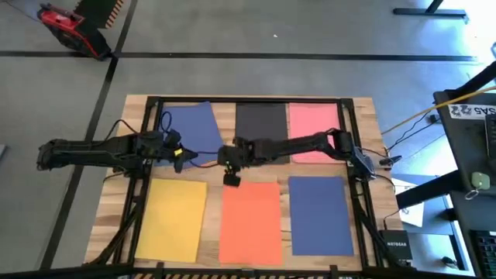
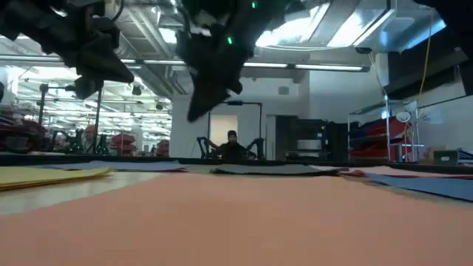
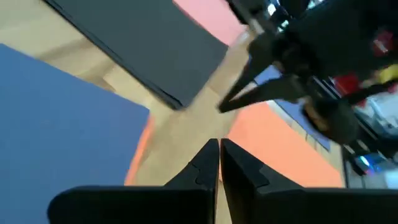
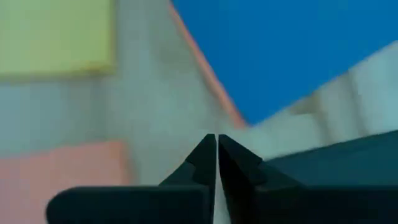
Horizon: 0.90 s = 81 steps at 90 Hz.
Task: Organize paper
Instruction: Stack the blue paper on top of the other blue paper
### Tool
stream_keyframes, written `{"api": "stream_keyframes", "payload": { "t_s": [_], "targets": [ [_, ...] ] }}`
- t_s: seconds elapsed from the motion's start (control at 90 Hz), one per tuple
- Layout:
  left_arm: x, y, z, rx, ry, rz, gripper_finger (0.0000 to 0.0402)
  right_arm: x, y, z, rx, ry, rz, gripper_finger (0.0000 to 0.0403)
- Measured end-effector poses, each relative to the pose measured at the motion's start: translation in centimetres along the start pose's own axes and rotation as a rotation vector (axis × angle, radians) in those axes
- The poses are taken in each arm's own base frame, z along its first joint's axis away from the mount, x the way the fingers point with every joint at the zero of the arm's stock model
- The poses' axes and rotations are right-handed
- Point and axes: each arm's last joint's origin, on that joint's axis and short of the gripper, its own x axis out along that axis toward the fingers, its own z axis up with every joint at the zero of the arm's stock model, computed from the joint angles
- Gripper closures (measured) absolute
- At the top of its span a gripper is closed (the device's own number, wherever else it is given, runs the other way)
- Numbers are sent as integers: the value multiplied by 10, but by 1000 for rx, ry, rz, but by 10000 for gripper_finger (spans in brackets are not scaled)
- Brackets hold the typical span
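Six flat rectangular coloured paper sheets (image 1: 249, 221) lie spread on the wooden table (image 1: 364, 116) beneath my closed, empty grippers: right gripper (image 1: 231, 175) above the orange sheet's far edge, left gripper (image 1: 186, 153) beside it.

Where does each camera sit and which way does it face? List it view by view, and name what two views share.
High view: above the table, looking straight down; both arms, left hand, right hand.
Low view: at table-top height, looking level across the orange sheet into the room; both arms hang in from above.
Left wrist view: on the left arm, looking past its shut hand at the black sheet and the right arm.
Right wrist view: on the right arm, past its shut hand toward the yellow sheet.
Shared: the orange sheet shows in the high and low views.
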Motion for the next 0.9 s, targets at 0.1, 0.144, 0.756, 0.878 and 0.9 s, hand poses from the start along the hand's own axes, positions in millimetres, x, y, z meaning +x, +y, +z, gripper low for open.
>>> {"api": "stream_keyframes", "payload": {
  "t_s": [0.1,0.144,0.756,0.878,0.9],
  "targets": [
    [-6,1,3,-13,-77,37,402,11,-10,-7,-72,22,-30,364],
    [-8,2,4,-18,-105,51,402,19,-13,-12,-97,26,-34,350],
    [-15,18,7,-57,-144,189,402,82,-8,-29,-424,-16,-184,275],
    [-14,19,7,-58,-144,195,402,84,-16,-27,-408,-35,-205,275],
    [-14,19,7,-57,-144,195,402,85,-18,-27,-405,-35,-206,275]
  ]
}}
